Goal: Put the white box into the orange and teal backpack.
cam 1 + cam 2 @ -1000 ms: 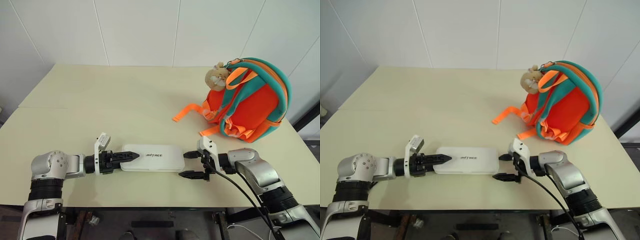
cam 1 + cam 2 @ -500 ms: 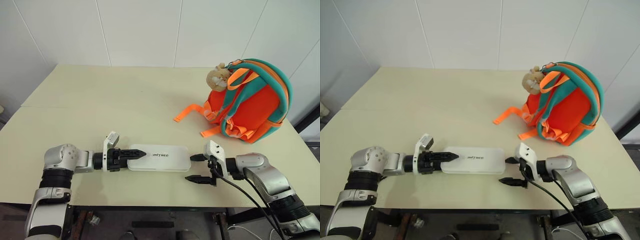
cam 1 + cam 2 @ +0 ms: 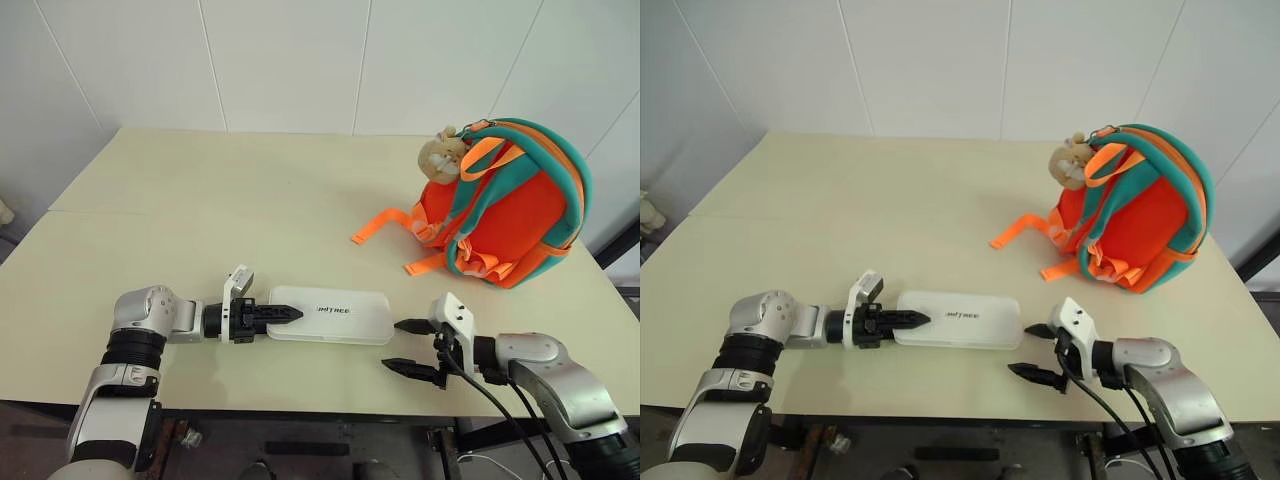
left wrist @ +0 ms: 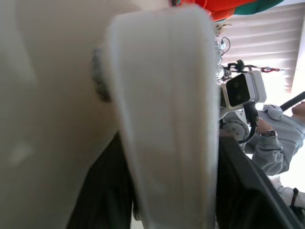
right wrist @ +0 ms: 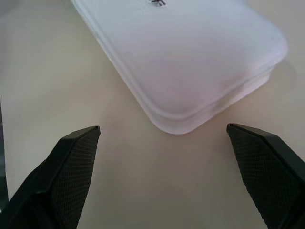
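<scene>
Flat white rounded-corner box (image 3: 330, 315) lies lengthwise along the cream table's (image 3: 200, 220) near edge, left gripper (image 3: 285, 315) clamped on its left end, right gripper (image 3: 415, 347) spread wide just off its right end, orange-and-teal rounded backpack (image 3: 510, 205) upright toward the far right corner.

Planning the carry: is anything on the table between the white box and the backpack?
Nothing visible: bare table lies between the white box and the orange and teal backpack; only its loose orange straps trail toward the box.

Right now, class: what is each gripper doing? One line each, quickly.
Left gripper: jaws shut on the near end of the box.
Right gripper: jaws open, holding nothing, just short of the box's other end.
</scene>
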Motion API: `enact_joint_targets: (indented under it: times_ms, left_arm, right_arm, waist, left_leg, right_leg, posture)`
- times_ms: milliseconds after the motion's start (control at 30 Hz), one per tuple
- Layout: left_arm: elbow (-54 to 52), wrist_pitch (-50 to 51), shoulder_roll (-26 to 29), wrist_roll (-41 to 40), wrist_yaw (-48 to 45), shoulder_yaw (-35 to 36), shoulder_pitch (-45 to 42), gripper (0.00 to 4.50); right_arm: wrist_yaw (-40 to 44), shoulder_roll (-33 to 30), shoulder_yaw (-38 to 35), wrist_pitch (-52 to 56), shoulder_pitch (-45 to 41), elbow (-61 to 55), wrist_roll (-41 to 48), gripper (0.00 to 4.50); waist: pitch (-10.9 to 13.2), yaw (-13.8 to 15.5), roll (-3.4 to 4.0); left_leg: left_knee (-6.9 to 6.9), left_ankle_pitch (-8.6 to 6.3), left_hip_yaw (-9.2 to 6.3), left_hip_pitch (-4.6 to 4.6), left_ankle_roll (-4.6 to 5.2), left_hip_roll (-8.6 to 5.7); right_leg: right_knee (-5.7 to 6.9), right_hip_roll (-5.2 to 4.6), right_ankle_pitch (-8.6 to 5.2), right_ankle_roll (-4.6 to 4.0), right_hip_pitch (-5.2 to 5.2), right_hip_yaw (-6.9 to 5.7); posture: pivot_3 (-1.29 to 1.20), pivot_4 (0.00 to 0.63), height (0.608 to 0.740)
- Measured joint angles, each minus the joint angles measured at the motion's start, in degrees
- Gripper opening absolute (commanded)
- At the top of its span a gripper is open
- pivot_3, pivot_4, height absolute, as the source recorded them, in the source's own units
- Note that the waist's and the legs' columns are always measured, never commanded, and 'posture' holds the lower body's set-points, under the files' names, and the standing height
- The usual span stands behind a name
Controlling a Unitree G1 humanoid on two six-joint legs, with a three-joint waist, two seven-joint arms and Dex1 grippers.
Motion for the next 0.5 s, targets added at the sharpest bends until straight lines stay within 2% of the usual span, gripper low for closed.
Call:
enact_joint_targets:
  times_ms: [167, 367, 500]
  left_arm:
    - [-2.42, -2.54, -0.41, 0.07, -0.37, 0.36, 2.31, 1.34]
    - [-6.46, -10.43, -0.59, 0.14, -1.43, 0.72, 5.94, 1.34]
    - [-3.79, -16.24, 2.16, 0.64, 0.00, 5.85, 5.66, 1.34]
  right_arm:
    - [-4.32, 1.39, -5.40, 1.41, -0.05, -1.96, 3.46, 4.50]
    - [-12.49, 2.32, -12.41, 0.04, -9.72, 5.20, 2.99, 4.50]
    - [-15.89, 0.14, -13.67, 0.04, -16.01, 10.31, 1.19, 4.50]
  waist:
    - [0.00, -0.01, 0.00]
    - [0.00, 0.00, 0.00]
    - [0.00, -0.53, 0.00]
  left_leg:
    - [0.00, 0.00, 0.00, 0.00, 0.00, 0.00]
    - [0.00, 0.02, 0.02, 0.01, 0.00, 0.01]
    - [-0.06, 0.03, 0.05, 0.00, 0.01, 0.02]
  right_leg:
    - [-0.03, -0.01, 0.02, -0.02, 0.01, 0.00]
    - [-0.05, -0.03, 0.07, -0.07, -0.01, 0.00]
    - [-0.06, -0.03, 0.07, -0.09, -0.10, 0.00]
  posture:
    - [0.00, 0.150, 0.740]
    - [0.00, 0.150, 0.740]
    - [0.00, 0.150, 0.740]
